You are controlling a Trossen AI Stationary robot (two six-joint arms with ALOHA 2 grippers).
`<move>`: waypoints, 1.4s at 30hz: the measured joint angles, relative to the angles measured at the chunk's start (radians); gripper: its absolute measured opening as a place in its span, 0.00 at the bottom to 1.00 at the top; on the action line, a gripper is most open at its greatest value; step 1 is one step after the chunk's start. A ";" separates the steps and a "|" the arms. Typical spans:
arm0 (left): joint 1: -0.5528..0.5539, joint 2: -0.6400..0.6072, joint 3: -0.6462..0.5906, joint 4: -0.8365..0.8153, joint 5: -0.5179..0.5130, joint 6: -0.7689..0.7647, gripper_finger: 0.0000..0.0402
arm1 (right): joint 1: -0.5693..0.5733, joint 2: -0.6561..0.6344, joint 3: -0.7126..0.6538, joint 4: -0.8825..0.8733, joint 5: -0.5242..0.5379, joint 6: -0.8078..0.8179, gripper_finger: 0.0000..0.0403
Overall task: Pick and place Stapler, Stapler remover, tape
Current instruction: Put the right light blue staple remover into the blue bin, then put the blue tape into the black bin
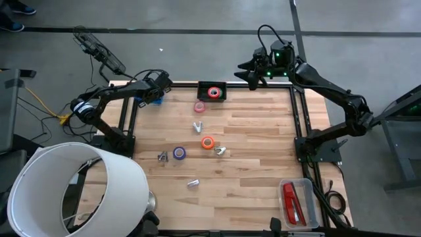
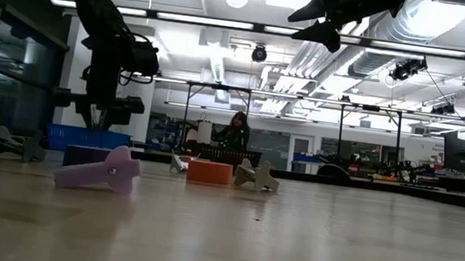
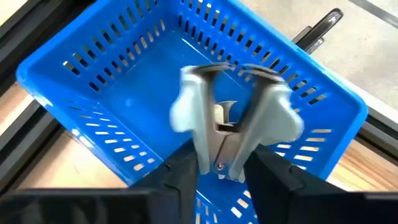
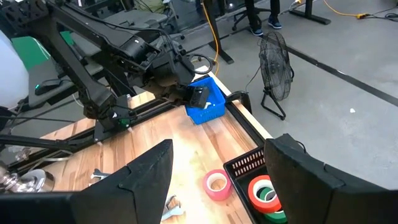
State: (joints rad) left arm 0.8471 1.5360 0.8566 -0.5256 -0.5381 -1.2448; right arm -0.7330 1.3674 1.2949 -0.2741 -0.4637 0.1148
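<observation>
My left gripper point(image 1: 156, 86) hangs over the blue basket point(image 1: 152, 99) at the table's far left corner, shut on a silvery staple remover point(image 3: 230, 121) with pale wings. My right gripper point(image 1: 253, 74) is open and raised high near the far edge point(image 2: 319, 22), touching nothing. The red stapler point(image 1: 290, 199) lies in a clear container point(image 1: 306, 189) at the near right corner. Pink tape point(image 1: 199, 106), orange tape point(image 1: 207, 142) and purple tape point(image 1: 179, 153) lie flat on the table. Red and green rolls point(image 4: 264, 193) sit in a black tray point(image 1: 212, 85). My left gripper pinches the staple remover by its narrow hinge end point(image 3: 219, 163) between the two fingers point(image 3: 186, 174). The fingers come from above, pointing down. The remover is lifted clear above the basket's floor point(image 3: 143, 93), its winged jaws hanging below the fingers.
Four more staple removers lie loose on the wood point(image 1: 197, 126), point(image 1: 220, 151), point(image 1: 162, 156), one of them nearer the front. A large white shade point(image 1: 72, 187) covers the near left corner. A person point(image 2: 237, 131) sits in the room beyond the table.
</observation>
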 joint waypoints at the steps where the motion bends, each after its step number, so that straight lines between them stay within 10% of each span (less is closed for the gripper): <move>1: 0.000 0.000 0.000 -0.001 0.000 -0.001 0.32 | 0.000 0.000 0.000 0.000 0.000 0.000 0.60; 30: -0.003 -0.123 0.000 0.086 0.014 0.207 0.40 | 0.001 0.000 0.000 -0.046 -0.007 -0.029 0.60; 42: -0.063 -0.182 0.000 0.200 0.192 0.431 0.40 | 0.003 0.003 0.000 -0.077 0.010 -0.092 0.60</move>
State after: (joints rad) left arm 0.7837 1.3537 0.8570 -0.3257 -0.3456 -0.8135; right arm -0.7303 1.3701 1.2949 -0.3515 -0.4539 0.0229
